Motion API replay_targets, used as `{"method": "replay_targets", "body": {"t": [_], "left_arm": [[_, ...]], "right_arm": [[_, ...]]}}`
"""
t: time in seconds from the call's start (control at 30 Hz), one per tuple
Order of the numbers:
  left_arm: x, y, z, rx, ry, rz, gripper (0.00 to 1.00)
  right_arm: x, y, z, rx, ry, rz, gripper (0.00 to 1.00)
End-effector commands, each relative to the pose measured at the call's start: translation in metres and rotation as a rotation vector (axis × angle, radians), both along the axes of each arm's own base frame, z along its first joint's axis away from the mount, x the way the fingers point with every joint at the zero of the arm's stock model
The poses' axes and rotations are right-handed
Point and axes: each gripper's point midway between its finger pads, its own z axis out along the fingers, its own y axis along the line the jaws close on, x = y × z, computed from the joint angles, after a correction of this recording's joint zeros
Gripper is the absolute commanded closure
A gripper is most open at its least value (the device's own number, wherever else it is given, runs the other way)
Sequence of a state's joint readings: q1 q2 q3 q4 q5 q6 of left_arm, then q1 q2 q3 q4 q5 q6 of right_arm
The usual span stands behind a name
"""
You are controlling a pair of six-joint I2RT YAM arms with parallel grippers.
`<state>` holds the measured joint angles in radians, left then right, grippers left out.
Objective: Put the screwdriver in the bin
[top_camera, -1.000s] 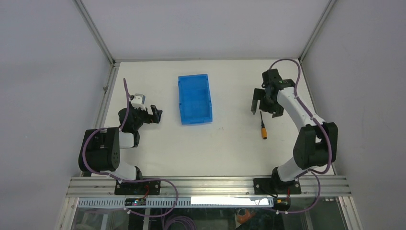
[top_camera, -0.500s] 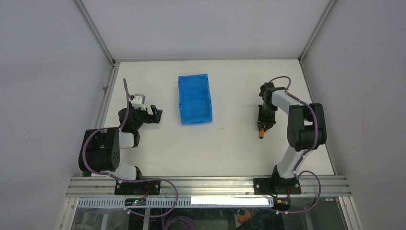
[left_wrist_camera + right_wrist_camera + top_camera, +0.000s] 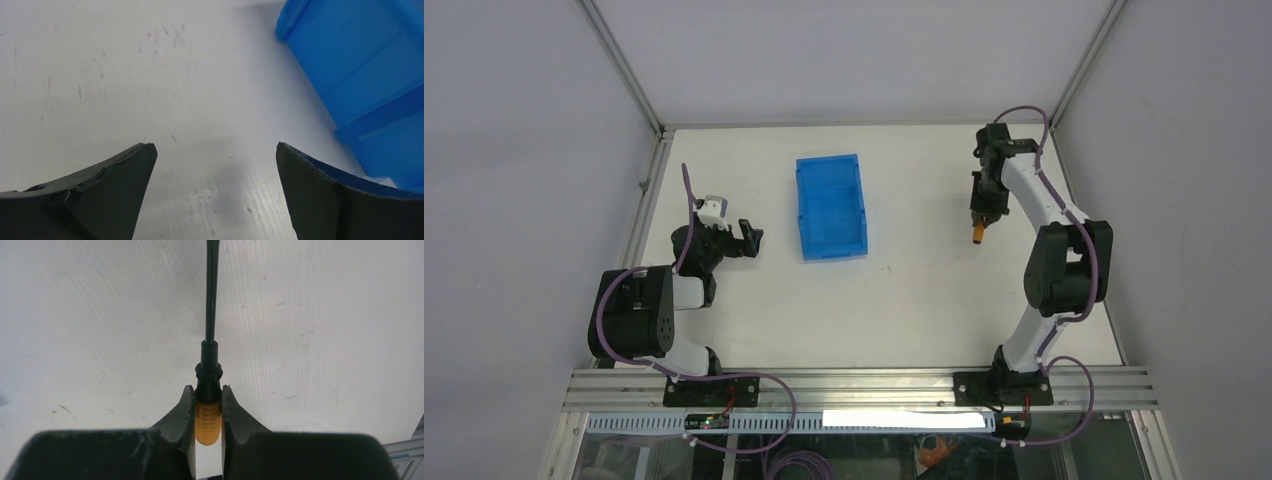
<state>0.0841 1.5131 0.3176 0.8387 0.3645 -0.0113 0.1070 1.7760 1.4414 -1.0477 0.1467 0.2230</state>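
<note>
The screwdriver (image 3: 207, 415), with an orange handle, black collar and thin dark shaft, is clamped between the fingers of my right gripper (image 3: 207, 390). In the top view it hangs above the table at the back right, its orange handle end (image 3: 979, 234) showing below the right gripper (image 3: 982, 205). The bright blue bin (image 3: 831, 206) stands at the table's centre back, well left of that gripper. My left gripper (image 3: 749, 237) rests open just left of the bin, nothing between its fingers. The bin's wall (image 3: 360, 75) fills the upper right of the left wrist view.
The white table (image 3: 894, 300) is bordered by an aluminium frame rail (image 3: 864, 385) at the near edge and grey walls on three sides. The right arm's elbow (image 3: 1069, 265) stands between its base and the gripper.
My right gripper came down over the screwdriver, shut on its handle, and has lifted it off the table toward the back. The left arm has not moved.
</note>
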Motion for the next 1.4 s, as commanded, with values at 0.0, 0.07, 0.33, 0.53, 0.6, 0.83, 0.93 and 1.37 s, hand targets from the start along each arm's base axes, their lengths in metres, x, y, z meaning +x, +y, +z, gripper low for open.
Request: {"method": "replay_targets", "body": {"t": [0.0, 0.07, 0.33, 0.53, 0.6, 0.83, 0.93, 1.37], "left_arm": [[0.013, -0.001, 0.024, 0.010, -0.093, -0.003, 0.01], [0.013, -0.001, 0.023, 0.009, -0.092, -0.003, 0.01], [0.013, -0.002, 0.023, 0.009, -0.090, -0.004, 0.01], [0.013, -0.001, 0.023, 0.010, -0.091, -0.003, 0.01], [0.013, -0.002, 0.023, 0.009, -0.092, -0.004, 0.01], [0.013, -0.002, 0.023, 0.010, -0.091, -0.003, 0.01], [0.013, -0.002, 0.024, 0.010, -0.093, -0.003, 0.01], [0.013, -0.002, 0.023, 0.009, -0.091, -0.004, 0.01]], "right_arm": [[0.015, 0.005, 0.072, 0.041, -0.131, -0.019, 1.00], [0.024, 0.017, 0.090, 0.090, -0.173, -0.020, 1.00], [0.053, 0.151, 0.131, 0.261, -0.279, 0.167, 1.00], [0.067, 0.274, 0.143, 0.367, -0.364, 0.331, 1.00], [0.066, 0.311, 0.141, 0.399, -0.386, 0.380, 1.00], [0.078, 0.345, 0.070, 0.319, -0.358, 0.384, 1.00], [0.075, 0.343, 0.025, 0.254, -0.282, 0.380, 1.00], [0.074, 0.337, -0.032, 0.143, -0.255, 0.360, 0.63]]}}
